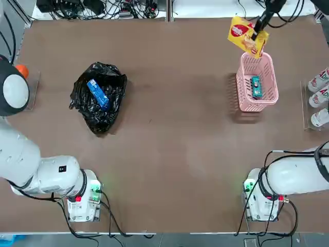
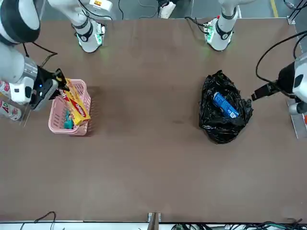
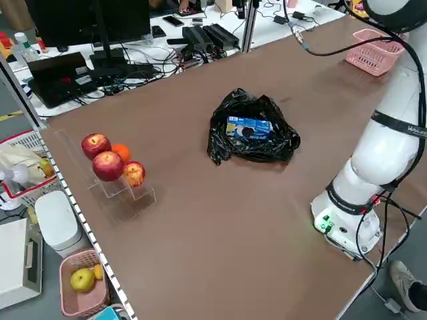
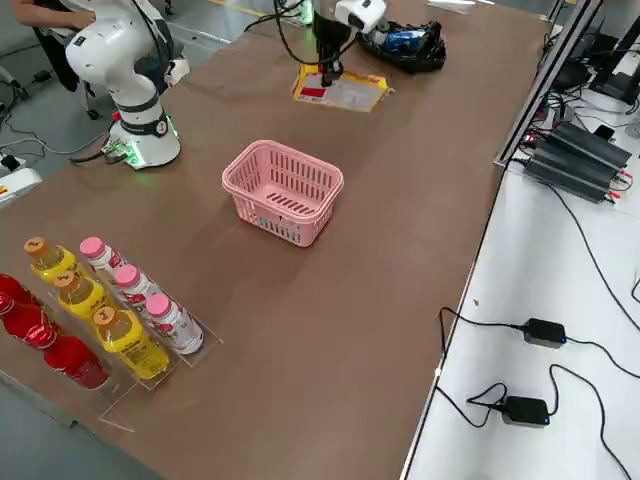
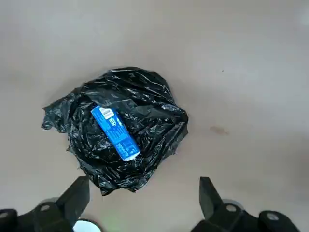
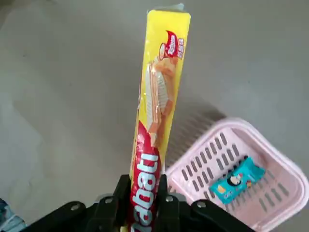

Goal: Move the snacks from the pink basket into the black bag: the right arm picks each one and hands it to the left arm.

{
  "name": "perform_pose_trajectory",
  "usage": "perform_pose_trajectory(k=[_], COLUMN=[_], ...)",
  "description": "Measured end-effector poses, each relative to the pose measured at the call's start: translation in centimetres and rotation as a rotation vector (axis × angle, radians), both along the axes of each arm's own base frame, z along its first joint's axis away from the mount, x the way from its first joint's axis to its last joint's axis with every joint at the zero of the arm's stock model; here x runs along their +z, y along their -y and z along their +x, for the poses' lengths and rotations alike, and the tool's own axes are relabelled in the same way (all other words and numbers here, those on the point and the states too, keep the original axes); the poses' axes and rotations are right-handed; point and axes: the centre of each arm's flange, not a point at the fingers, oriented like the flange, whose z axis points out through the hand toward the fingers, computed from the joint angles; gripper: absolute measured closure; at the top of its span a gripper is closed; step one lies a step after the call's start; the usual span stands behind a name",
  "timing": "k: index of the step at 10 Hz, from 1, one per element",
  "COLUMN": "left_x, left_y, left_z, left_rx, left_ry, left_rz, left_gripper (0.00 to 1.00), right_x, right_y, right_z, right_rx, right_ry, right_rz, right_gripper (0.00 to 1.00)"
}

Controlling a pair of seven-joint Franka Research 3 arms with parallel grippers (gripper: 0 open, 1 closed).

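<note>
My right gripper [image 6: 143,193] is shut on the lower end of the yellow snack [image 6: 159,96], which it holds in the air over the far end of the pink basket [image 1: 245,98]. In the front view the right gripper [image 2: 55,84] carries this packet [image 2: 76,106] above the basket [image 2: 55,125]. A small teal snack [image 1: 255,86] lies inside the basket. The blue snack [image 1: 97,94] rests on top of the black bag [image 1: 100,116] at the table's left. My left gripper [image 5: 143,182] hangs open high above the bag [image 5: 145,145], holding nothing.
Bottles [image 1: 318,98] stand in a clear rack at the right edge of the table. Red and orange fruits [image 3: 110,163] sit in a rack at the left edge. Cables and power bricks [image 1: 97,7] lie beyond the far edge.
</note>
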Motion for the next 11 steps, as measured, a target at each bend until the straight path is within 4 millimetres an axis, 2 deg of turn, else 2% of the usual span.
perform_pose_trajectory(k=[2,5,6,8,9,11], left_x=[-0.7,-0.6,-0.6,-0.4,0.0,0.6], left_y=[2.5,9.0,11.2,14.9,16.3,19.2], left_z=[0.1,0.0,-0.2,-1.1,-1.5,-2.6], left_rx=[0.119,0.336,0.409,0.554,0.604,0.690], left_ry=[-0.037,-0.077,-0.091,-0.115,-0.118,-0.128], left_rz=[0.017,0.053,0.066,0.091,0.096,0.109], left_gripper=[0.00,0.00,0.00,0.00,0.00,0.00], right_x=[2.3,5.3,6.4,8.3,8.1,6.8], right_y=[-5.5,-13.3,-16.5,-24.1,-27.2,-31.5], right_z=[-0.2,-1.0,-1.6,-3.5,-4.0,-4.7], right_rx=[0.082,0.142,0.153,0.183,0.201,0.246], right_ry=[0.079,0.195,0.211,0.242,0.269,0.297], right_rz=[0.025,0.131,0.142,0.156,0.172,0.187], right_gripper=[0.73,0.73,0.73,0.73,0.73,0.73])
